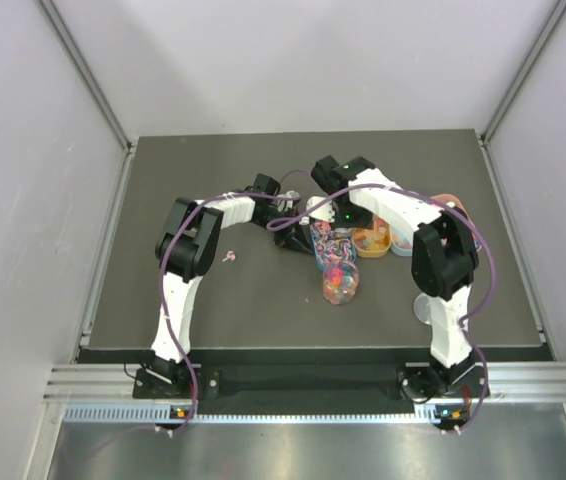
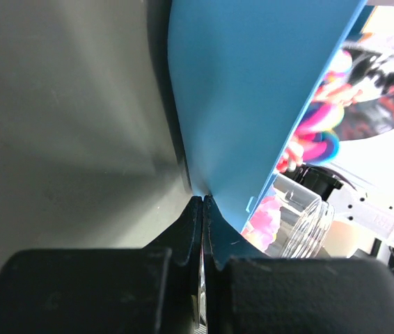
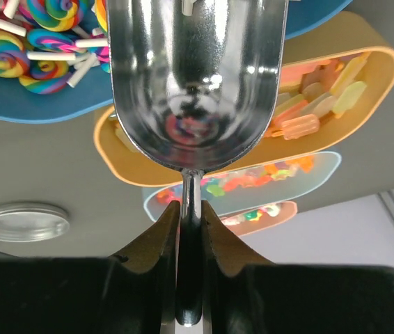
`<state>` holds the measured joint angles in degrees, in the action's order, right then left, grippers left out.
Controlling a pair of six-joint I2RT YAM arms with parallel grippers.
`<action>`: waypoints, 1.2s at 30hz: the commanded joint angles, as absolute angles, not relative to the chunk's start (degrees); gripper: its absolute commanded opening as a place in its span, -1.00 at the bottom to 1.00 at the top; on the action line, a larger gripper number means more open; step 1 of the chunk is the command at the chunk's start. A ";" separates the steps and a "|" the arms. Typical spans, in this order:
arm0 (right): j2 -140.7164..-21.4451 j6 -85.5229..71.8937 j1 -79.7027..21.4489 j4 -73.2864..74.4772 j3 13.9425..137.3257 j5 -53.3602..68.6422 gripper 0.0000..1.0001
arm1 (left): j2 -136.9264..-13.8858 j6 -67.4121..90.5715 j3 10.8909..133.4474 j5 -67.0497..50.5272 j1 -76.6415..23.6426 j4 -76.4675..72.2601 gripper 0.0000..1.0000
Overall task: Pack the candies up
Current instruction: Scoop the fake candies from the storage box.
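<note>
My right gripper [image 3: 190, 209] is clamped on the thin handle of the metal scoop [image 3: 197, 83], whose bowl shows a white lollipop stick and coloured reflections. My left gripper [image 2: 202, 205] is closed tight with its tips right at the edge of the blue tray [image 2: 253, 90]; I cannot tell whether a sliver of rim is caught between them. The candies [image 3: 16, 56] lie in the trays under the scoop: swirled lollipops in the blue one, soft gummies in the orange tray [image 3: 385, 69], smaller bright pieces in a pale tray [image 3: 326, 163] beyond. Some are also in the clear jar [image 1: 340, 283] just in front of the trays, its lid [image 3: 23, 221] off to the side. I judge this to be the scooping step. To do it well I should dip the lip of the scoop low into a pile at a shallow angle, push forward rather than down, then level the bowl before lifting. The left arm should keep the tray from sliding. Stray sticks may catch the rim, so I should go slowly.
</note>
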<state>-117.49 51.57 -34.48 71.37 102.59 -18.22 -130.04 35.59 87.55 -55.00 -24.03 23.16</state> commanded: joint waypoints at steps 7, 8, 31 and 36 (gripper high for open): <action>-111.62 46.59 -34.45 66.63 93.16 -6.42 -1.00 | -128.32 31.12 90.61 -55.28 -24.08 24.08 -1.00; -111.53 45.97 -34.19 66.45 92.99 -6.42 -1.00 | -128.41 30.85 90.70 -55.11 -24.00 24.26 -1.00; -106.79 43.77 -31.03 68.73 93.17 -11.25 -1.00 | -126.12 25.66 91.58 -53.79 -21.97 29.53 -1.00; -105.03 43.68 -30.06 67.15 91.50 -11.16 -1.00 | -125.86 24.44 91.93 -53.00 -21.36 30.15 -1.00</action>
